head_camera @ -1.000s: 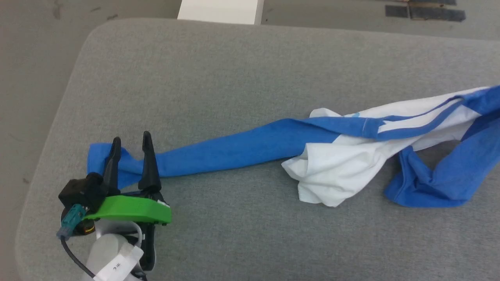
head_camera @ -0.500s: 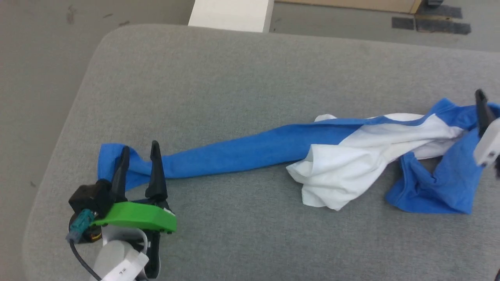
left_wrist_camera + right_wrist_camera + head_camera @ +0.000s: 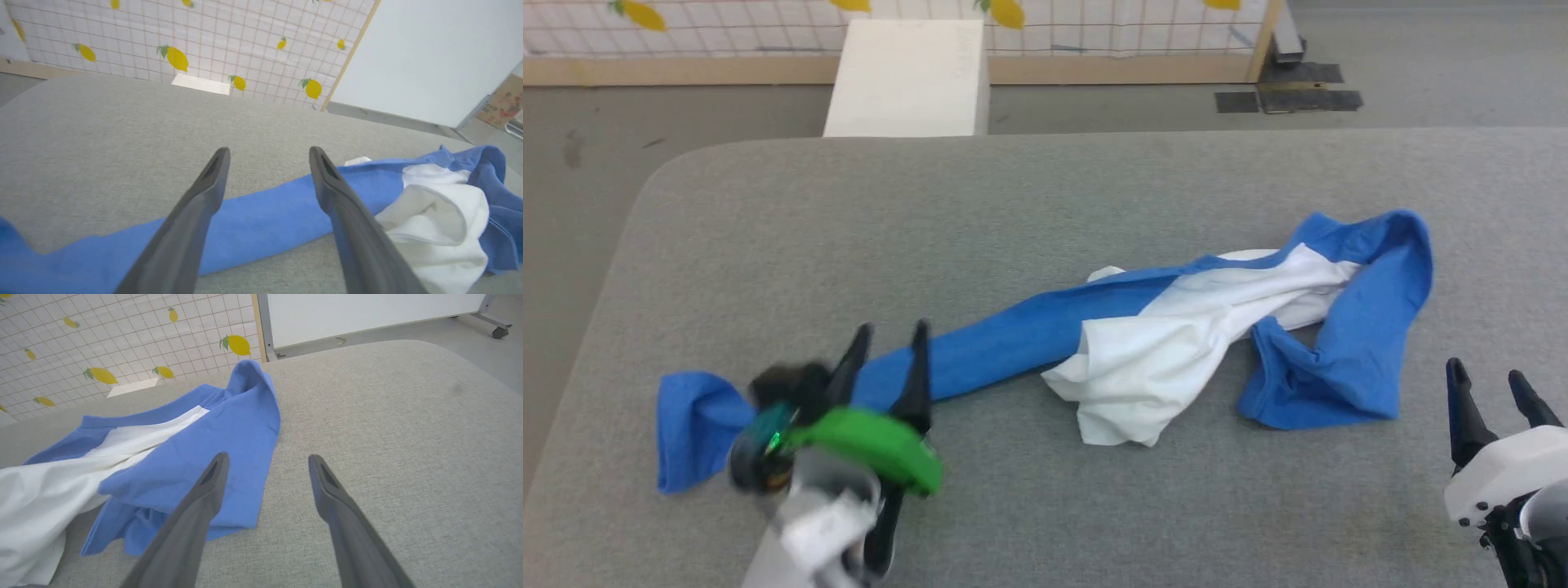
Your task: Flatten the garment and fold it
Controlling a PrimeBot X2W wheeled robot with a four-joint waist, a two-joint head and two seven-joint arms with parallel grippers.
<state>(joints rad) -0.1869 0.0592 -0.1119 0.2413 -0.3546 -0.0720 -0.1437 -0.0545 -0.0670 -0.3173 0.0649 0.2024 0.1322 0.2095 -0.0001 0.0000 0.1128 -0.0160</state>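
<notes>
The garment [image 3: 1143, 359] lies crumpled on the grey surface [image 3: 1013, 204]. Its white body is bunched in the middle, one blue sleeve [image 3: 1013, 339] is stretched toward the robot's left, and the other blue part [image 3: 1372, 327] is looped at the right. The left tool [image 3: 892, 339] stands open over the stretched sleeve, fingers [image 3: 204, 196] apart, gripping nothing. The right tool [image 3: 1485, 380] is also open and empty, over bare surface just beside the blue loop, not touching it. A white box [image 3: 907, 77] stands beyond the surface's far edge.
</notes>
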